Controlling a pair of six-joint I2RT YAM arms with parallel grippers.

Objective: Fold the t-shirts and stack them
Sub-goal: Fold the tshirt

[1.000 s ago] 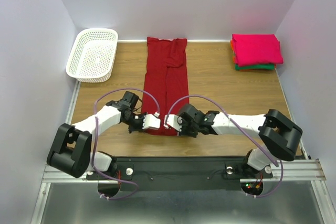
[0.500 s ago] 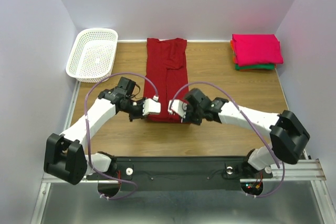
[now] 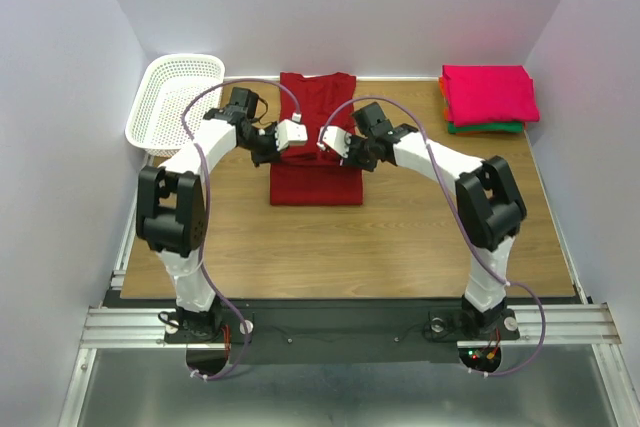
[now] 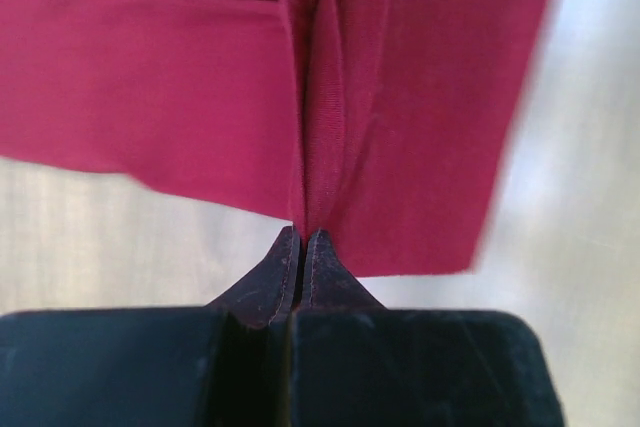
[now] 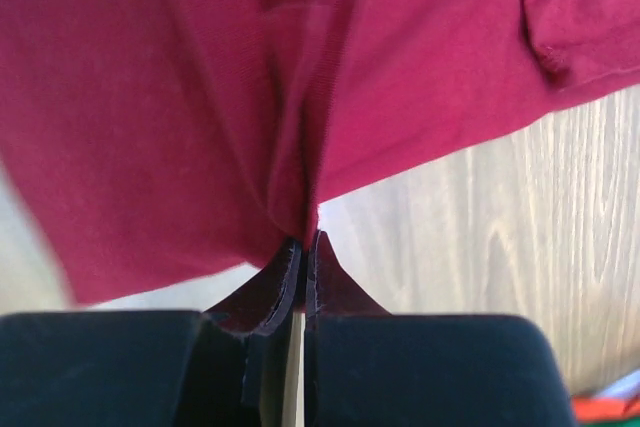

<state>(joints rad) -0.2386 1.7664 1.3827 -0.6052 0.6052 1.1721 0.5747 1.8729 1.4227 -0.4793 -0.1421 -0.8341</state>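
Wooden table (image 3: 400,237), pale lavender walls (image 3: 350,7)

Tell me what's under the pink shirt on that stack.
An orange shirt, then a green shirt; only their edges show, the pink shirt covers the rest.

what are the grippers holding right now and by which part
Both hold the dark red t-shirt: the left gripper and the right gripper are each pinched shut on a bunched fold at the cloth's edge.

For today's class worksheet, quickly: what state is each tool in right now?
Left tool: closed, holding the red shirt.
Right tool: closed, holding the red shirt.
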